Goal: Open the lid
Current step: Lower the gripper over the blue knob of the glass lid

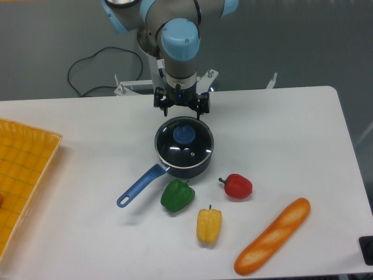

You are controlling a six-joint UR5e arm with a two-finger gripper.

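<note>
Camera: gripper (181, 110) spread wide, empty, above lid (184, 140).

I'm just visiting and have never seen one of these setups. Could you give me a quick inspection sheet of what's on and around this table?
Surface: white table, no spills seen.
Job's things: lid with blue knob, seated on the dark blue saucepan.
Clutter: green pepper, red pepper, yellow pepper, bread loaf, yellow tray at left edge.
Grippers: gripper open, above the pan's far rim, holding nothing.
Cables: black cable looped behind the table.
Surroundings: grey wall; metal brackets at the table's far edge, black object at its right edge.
</note>
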